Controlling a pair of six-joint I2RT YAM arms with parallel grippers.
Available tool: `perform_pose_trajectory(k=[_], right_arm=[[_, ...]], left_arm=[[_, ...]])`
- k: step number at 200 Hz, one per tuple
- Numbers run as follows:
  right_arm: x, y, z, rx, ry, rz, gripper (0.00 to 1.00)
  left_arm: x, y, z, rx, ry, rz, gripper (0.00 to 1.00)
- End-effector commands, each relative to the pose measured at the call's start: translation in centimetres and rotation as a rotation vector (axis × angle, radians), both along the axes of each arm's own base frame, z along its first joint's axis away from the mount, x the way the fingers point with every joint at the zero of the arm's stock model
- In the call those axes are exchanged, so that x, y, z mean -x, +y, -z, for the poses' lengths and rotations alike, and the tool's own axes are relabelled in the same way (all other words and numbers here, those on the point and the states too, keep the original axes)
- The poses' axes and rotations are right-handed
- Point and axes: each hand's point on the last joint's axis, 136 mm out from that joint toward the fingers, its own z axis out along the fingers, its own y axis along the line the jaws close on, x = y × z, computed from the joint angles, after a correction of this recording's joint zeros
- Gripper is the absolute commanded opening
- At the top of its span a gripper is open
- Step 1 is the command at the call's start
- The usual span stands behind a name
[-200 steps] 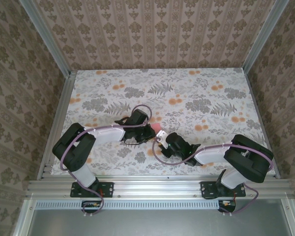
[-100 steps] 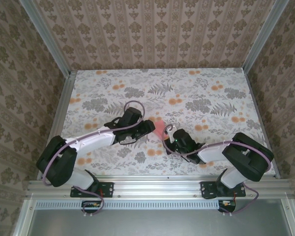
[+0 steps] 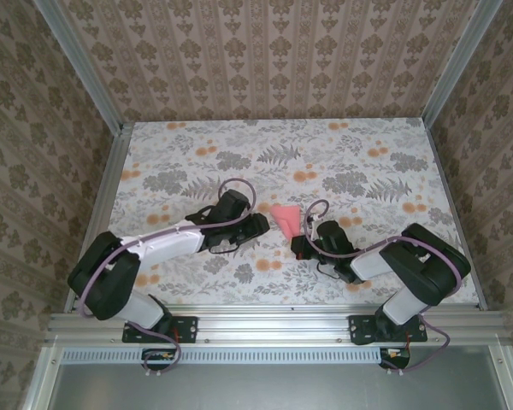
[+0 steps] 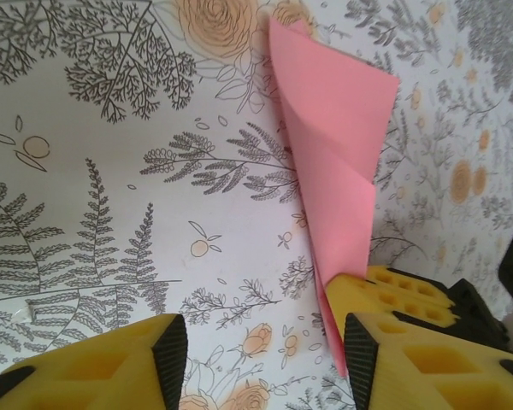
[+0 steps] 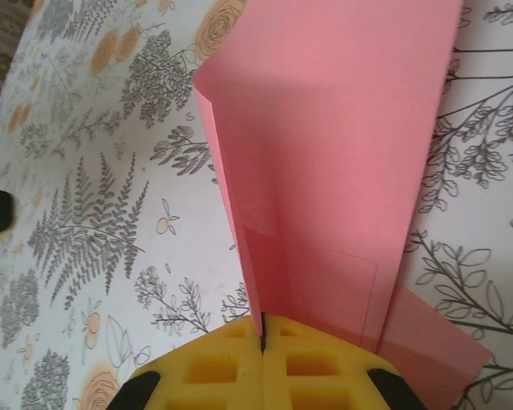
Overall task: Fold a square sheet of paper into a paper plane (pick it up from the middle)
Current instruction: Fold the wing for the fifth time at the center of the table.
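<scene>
The square sheet of paper [image 3: 285,218] sat near the middle of the flower-patterned desk [image 3: 368,154], between the two arms. It was no longer flat: it was folded over on itself and stood up off the surface, with a loose corner lying on the desk on one side.

The right pincer [image 3: 297,240] had hold of it. From the right wrist, its yellow pads [image 5: 205,376] were pressed together [image 5: 262,338] with the near edge of the pink paper [image 5: 325,145] caught in the seam between them, and the sheet rose away from the pads in two layers along a crease.

The left pincer [image 3: 260,224] lay low over the desk just beside the paper, on its left in the overhead view. From the left wrist it was spread wide [image 4: 265,350] with nothing between its fingers [image 4: 111,367]. The paper [image 4: 333,154] stood just past its right-hand finger, and I could not tell whether they touched. The right pincer's yellow pads [image 4: 406,292] showed there too, clamped on the lower end of the sheet.
</scene>
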Motion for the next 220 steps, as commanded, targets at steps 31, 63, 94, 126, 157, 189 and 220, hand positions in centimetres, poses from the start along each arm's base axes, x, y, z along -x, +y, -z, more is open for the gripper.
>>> perform_pose_trajectory(k=[31,63,94,126,157,189,220], right_arm=[[1.1,1.0,-0.5,-0.02,-0.051,-0.112,0.03],[1.7,1.0,-0.2,0.03,-0.095,-0.177,0.04],[2.1,0.8,-0.2,0.09,-0.135,-0.227,0.05],[2.3,0.7,-0.3,0.157,-0.195,-0.281,0.05],[2.3,0.3,-0.1,0.223,-0.22,-0.306,0.06],[2.3,0.4,0.0,0.258,-0.228,-0.332,0.06],[2.5,0.6,0.3,0.314,-0.251,-0.353,0.09]], left_arm=[[-1.6,-2.3,0.2,0.055,0.017,0.016,0.63],[-3.1,-3.9,0.5,0.067,0.026,0.034,0.66],[-3.6,-3.9,2.0,0.045,0.075,0.006,0.68],[-3.5,-3.6,3.4,0.016,0.139,-0.016,0.68],[-3.6,-4.1,3.8,0.023,0.162,-0.012,0.61],[-3.3,-4.2,4.2,-0.003,0.189,0.007,0.4],[-3.0,-4.1,4.5,-0.014,0.205,0.012,0.3]])
